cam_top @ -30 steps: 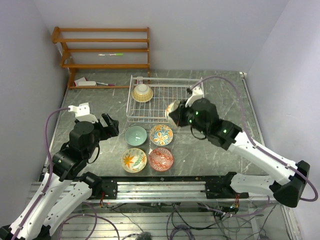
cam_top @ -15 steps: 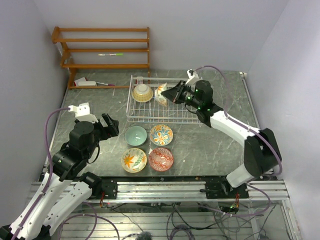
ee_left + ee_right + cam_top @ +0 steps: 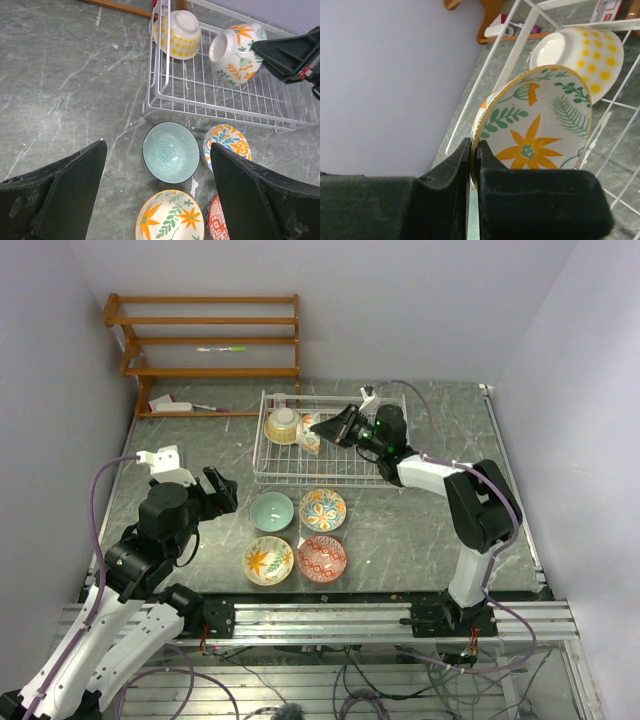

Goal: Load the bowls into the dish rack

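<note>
While pinching the rim of a flowered ceramic bowl (image 3: 540, 135), the right pincer (image 3: 474, 150) holds it tilted inside the white wire dish rack (image 3: 330, 468).
Left pincer (image 3: 217, 489): spread wide, empty.

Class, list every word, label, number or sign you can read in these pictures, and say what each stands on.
No readable text anywhere.
The bowls carry only patterns.
The small white and red item on the wooden shelf is too blurred to tell whether it bears print.
</note>
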`<state>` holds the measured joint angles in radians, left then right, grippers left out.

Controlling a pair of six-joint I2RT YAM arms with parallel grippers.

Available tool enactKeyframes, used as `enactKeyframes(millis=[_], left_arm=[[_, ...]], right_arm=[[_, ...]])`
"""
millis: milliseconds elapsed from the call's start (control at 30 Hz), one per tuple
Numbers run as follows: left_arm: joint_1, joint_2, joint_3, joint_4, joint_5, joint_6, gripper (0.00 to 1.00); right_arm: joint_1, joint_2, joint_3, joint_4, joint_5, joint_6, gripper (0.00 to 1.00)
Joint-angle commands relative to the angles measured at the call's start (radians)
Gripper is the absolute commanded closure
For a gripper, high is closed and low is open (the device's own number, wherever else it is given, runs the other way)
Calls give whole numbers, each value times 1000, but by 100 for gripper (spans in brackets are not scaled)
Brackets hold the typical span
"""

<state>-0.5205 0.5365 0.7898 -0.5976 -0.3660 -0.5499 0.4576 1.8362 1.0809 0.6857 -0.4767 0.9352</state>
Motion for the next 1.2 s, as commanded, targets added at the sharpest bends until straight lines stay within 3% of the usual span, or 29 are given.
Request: enactKeyframes(millis=[0,200,533,767,933,1167], left_arm=[[2,0,27,-5,-21,11,5],[2,5,28,-7,-27,11,5],[2,12,28,-5,-28,9,5],[2,18,26,-2,-28,8,5],[2,25,25,1,-27,8,4],[2,30,24,5,-25,7,5]], right_arm=[[-13,89,42,195,-54,98,100],[-31,157,23,277,-47,163,100],[-69,227,14,159,13,155,97],[-80,222,-17,125,62,141,84],[-81,148,-40,42,149,79,64],[-81,36,-74,-91,290,-4,61]])
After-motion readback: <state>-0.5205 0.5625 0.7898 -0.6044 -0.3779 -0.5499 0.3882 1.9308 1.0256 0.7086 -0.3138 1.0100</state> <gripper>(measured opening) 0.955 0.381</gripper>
